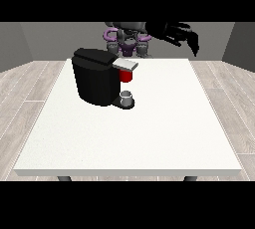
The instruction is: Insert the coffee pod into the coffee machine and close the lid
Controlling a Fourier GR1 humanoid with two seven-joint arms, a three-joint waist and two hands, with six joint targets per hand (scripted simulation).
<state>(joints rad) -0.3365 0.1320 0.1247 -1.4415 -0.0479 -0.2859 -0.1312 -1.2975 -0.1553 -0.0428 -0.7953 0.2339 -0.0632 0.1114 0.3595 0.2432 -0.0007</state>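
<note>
Starting at the view's left, we don't see any hand there at all — only one hand shows up in this shot. Moving along, the coffee machine [95, 76] sits on the white table [149, 138], well below and off to the view's left of the hand. Its lid [125, 64] looks down flat over the brew head, and we can see something red [126, 76] tucked right under it — our guess is that's the coffee pod already seated, though we can't be sure from here. A small grey cup [127, 97] stands on the machine's base, straight under the red bit.

Then over to the hand at the view's right [182, 34] — it's raised high, above the table's far edge and well apart from the machine. The fingers look relaxed and spread, drooping downward, nothing held in them.

So where are we in the task? We'd say pretty much at the end, judging by the pod being out of the hand and the lid looking lowered. If the lid isn't fully latched, the next move would mean bringing that hand down and across toward the lid and pressing on top without nudging the machine or the cup.
</note>
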